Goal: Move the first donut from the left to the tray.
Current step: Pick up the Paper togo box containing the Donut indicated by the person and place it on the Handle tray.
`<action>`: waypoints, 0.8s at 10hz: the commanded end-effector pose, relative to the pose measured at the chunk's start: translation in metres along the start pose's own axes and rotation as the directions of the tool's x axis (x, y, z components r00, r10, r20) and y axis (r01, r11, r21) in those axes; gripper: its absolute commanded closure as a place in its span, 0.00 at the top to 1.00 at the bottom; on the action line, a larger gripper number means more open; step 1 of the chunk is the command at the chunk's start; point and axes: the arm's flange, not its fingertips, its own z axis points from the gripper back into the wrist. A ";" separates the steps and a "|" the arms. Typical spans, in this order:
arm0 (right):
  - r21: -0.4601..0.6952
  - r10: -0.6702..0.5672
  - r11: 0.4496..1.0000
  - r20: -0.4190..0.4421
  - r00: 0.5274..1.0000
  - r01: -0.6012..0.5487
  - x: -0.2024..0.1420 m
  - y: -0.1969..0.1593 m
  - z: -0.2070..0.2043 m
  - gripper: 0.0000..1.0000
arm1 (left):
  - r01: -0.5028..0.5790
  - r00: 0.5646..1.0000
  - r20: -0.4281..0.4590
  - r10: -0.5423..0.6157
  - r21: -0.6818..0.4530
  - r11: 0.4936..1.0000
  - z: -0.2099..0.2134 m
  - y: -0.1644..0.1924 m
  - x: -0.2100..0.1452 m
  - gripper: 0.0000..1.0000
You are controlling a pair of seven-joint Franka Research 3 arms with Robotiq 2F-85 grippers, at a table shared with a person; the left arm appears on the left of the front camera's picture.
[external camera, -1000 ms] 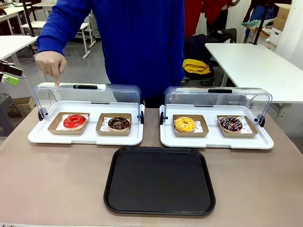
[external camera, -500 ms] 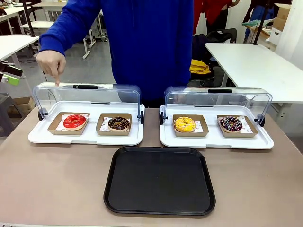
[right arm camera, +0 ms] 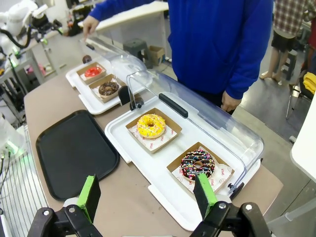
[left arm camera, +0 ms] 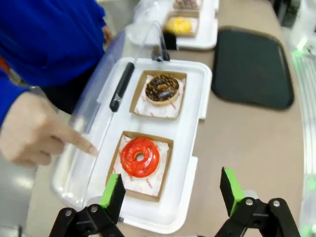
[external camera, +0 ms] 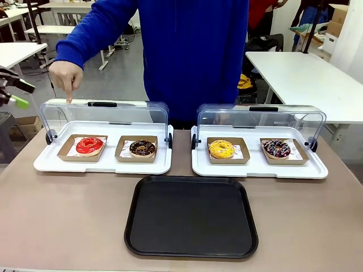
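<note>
Red donut [external camera: 89, 145] – brown holder [external camera: 67, 152]; black tray [external camera: 191, 216].

The red-iced donut [external camera: 89, 145] sits in its brown cardboard holder [external camera: 67, 152] on the left white tray [external camera: 48, 165], beside a chocolate-glazed donut [external camera: 142, 148]. The clear lid [external camera: 68, 118] stands open behind them, and the person's hand [external camera: 67, 76] points a finger down at its top edge. The right white tray [external camera: 258, 169] holds a yellow donut [external camera: 221, 148] and a sprinkled chocolate donut [external camera: 276, 148]. The black tray [external camera: 191, 215] lies on the brown surface [external camera: 62, 215], near both
</note>
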 end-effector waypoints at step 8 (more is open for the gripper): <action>0.000 0.024 1.000 0.031 0.999 -0.024 0.002 -0.003 -0.001 1.00 | 0.288 0.836 -0.484 -0.257 -0.011 0.958 -0.114 -0.025 -0.002 1.00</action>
